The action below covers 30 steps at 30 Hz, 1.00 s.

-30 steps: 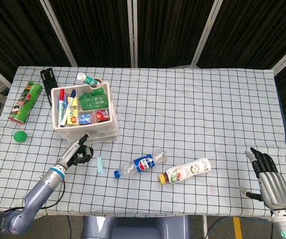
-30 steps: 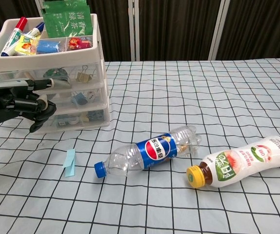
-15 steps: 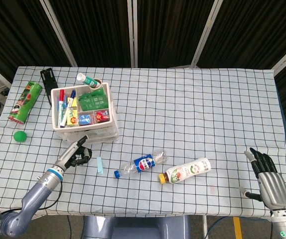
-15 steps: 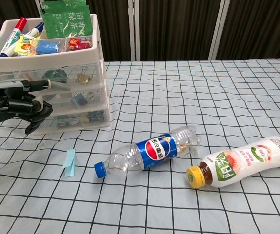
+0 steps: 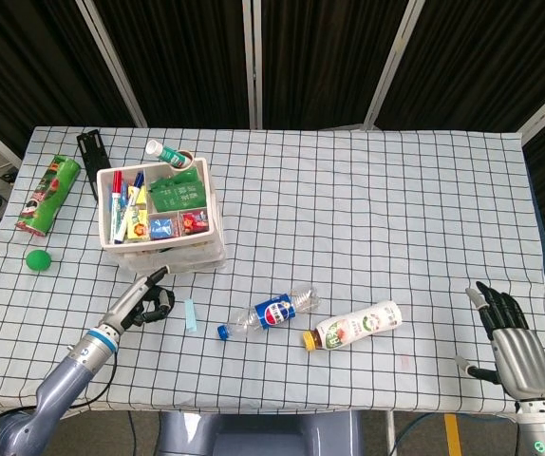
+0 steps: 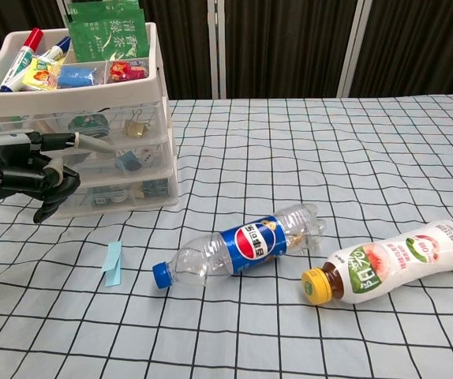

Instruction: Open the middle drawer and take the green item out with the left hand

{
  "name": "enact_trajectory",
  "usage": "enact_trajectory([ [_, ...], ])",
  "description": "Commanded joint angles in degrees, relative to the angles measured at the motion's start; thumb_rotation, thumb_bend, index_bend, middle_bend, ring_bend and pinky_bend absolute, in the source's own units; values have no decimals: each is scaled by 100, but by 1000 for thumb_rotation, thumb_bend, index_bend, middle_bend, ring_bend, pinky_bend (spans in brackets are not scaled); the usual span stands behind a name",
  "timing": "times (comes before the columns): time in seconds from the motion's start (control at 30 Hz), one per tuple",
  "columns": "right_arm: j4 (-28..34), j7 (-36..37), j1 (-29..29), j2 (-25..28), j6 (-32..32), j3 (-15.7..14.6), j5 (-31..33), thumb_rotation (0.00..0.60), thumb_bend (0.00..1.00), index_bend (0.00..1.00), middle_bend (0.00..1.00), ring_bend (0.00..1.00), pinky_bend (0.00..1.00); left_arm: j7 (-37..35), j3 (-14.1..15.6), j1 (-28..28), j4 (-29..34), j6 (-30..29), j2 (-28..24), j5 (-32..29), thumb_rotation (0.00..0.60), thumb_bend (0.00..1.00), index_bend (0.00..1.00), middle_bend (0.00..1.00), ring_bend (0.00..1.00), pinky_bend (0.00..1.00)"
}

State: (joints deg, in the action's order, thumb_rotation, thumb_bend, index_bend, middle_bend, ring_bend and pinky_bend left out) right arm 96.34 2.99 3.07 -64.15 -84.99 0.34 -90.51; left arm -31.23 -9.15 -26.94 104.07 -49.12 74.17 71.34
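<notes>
Left hand (image 6: 21, 170) hooking fingers on middle drawer (image 6: 120, 158) front of organizer (image 5: 163, 242); firm grasp unclear. Right hand (image 5: 517, 350) idling, fingers spread, holding nothing. Step: pulling drawer open. Next: more pull, then reaching inside. Green item not identifiable; drawer showing clips, small bits. Top tray (image 6: 69, 83): markers, green packet, snacks.

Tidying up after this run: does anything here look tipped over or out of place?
Two bottles lie on their sides on the tablecloth: the blue-capped cola bottle and the yellow-capped drink bottle. The green chip can also lies flat, left of the drawer unit. Nothing looks spilled.
</notes>
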Motion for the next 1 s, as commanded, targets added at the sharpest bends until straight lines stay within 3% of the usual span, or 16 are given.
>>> enact_trajectory([
  [0.03, 0, -6, 3, -2, 9, -2, 2, 600, 39, 0, 0, 0, 0, 207, 140, 120, 20, -295, -46, 327, 600, 1000, 173, 762, 692, 695],
  [0.23, 12, -25, 2, -8, 8, -8, -6, 600, 40, 0, 0, 0, 0, 1661, 350, 344, 21, -1197, -20, 848, 600, 1000, 146, 762, 692, 695],
  [0.4, 16, -18, 1, -4, 8, -3, 6, 600, 39, 0, 0, 0, 0, 2292, 331, 413, 158, -1499, -60, 840, 600, 1000, 154, 775, 704, 695],
  [0.57, 27, -19, 4, 2, 23, -8, 8, 600, 40, 0, 0, 0, 0, 3127, 201, 427, 474, -1742, -165, 535, 600, 1000, 178, 784, 713, 695],
  [1.0, 43, 10, 6, 27, 28, -2, 20, 600, 39, 0, 0, 0, 0, 4083, 5, 277, 750, -1787, -279, -340, 600, 1000, 192, 792, 719, 696],
])
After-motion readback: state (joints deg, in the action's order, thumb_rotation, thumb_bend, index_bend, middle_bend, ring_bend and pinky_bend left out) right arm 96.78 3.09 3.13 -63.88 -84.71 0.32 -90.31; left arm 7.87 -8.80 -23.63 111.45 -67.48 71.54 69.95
